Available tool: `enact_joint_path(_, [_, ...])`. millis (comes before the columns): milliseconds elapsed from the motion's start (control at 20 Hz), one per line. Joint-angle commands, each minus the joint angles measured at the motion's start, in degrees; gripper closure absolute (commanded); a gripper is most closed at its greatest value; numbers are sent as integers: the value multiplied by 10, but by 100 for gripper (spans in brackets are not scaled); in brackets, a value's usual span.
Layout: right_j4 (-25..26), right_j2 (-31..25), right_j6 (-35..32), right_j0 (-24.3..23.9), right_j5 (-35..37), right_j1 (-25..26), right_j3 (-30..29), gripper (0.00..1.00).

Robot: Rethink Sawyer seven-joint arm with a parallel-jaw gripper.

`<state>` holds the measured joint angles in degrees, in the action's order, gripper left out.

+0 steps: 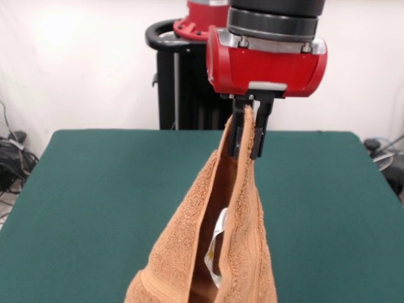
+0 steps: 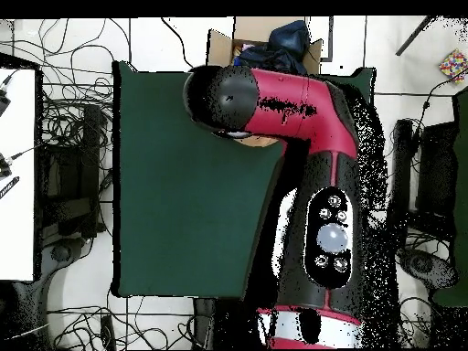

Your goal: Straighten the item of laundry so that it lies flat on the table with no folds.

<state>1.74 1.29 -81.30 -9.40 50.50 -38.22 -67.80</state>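
Note:
The orange-tan terry washcloth [image 1: 221, 252] hangs in the air, folded lengthwise, with its small white tag [image 1: 218, 243] showing in the fold. My gripper [image 1: 248, 136] is shut on its top corner, high above the green table [image 1: 95, 189]. The cloth's lower end runs out of the front view at the bottom. In the overhead view the arm [image 2: 302, 119] covers the gripper, and only a sliver of the washcloth [image 2: 259, 140] shows under the wrist.
The black pedestal [image 1: 180, 82] stands behind the table's far edge. Cables [image 1: 12, 154] lie on the floor at the left. In the overhead view a cardboard box [image 2: 265, 41] with dark cloth sits beyond the table's top edge.

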Motion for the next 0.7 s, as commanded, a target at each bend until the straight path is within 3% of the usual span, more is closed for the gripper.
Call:
enact_joint_path(50, [3, -11, -95, 7, -31, -3, -114, 100])
enact_joint_path(350, [6, -12, -103, 9, -79, -10, -156, 100])
enact_joint_path(700, [5, -11, -99, 9, -79, -13, -163, 100])
